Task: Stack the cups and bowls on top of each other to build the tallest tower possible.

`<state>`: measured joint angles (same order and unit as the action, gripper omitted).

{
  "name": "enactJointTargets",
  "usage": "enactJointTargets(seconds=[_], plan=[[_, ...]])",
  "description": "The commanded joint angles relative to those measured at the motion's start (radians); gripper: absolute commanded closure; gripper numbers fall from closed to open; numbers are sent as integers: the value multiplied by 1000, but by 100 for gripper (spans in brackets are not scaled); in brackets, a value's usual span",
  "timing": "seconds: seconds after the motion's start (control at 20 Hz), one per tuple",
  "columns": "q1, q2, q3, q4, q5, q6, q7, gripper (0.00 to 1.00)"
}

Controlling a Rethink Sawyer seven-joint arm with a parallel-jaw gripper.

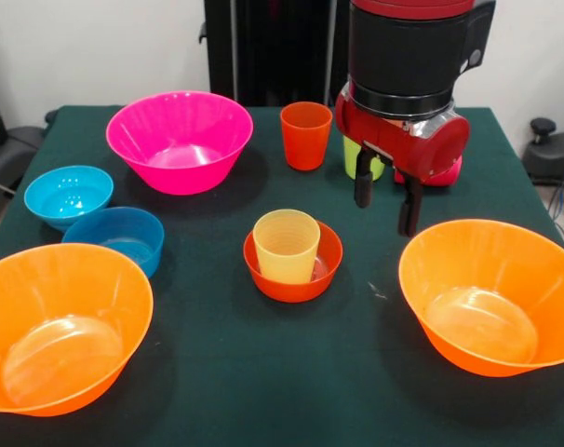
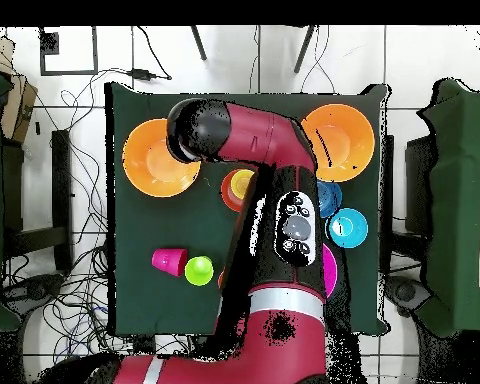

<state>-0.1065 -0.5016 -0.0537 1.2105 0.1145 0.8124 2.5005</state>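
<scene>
My gripper [image 1: 386, 197] hangs open and empty above the table, its two black fingers [image 1: 364, 182] apart. Just behind it stands the lime green cup [image 1: 350, 155], partly hidden, and the red-pink cup [image 1: 452, 172] peeks out to its right. In the overhead view the red-pink cup [image 2: 167, 261] lies on its side beside the green cup [image 2: 199, 270]. The ribbed yellow cup [image 1: 286, 244] stands inside the small red-orange bowl [image 1: 291, 284] at mid-table. The orange cup [image 1: 305, 135] stands upright at the back.
The magenta bowl [image 1: 180, 140] sits at the back left. The light blue bowl [image 1: 68, 196] and darker blue bowl [image 1: 119, 237] sit at the left. The large orange bowls stand at the front left [image 1: 59, 326] and front right [image 1: 491, 293].
</scene>
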Motion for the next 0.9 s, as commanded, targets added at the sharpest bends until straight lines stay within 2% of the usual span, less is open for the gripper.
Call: enactJointTargets(seconds=[0.05,0.4,0.9], plan=[[22,47,64,-13,-30,21,6,0],[30,58,59,-15,-26,7,20,0],[27,64,57,-37,-22,34,12,0]])
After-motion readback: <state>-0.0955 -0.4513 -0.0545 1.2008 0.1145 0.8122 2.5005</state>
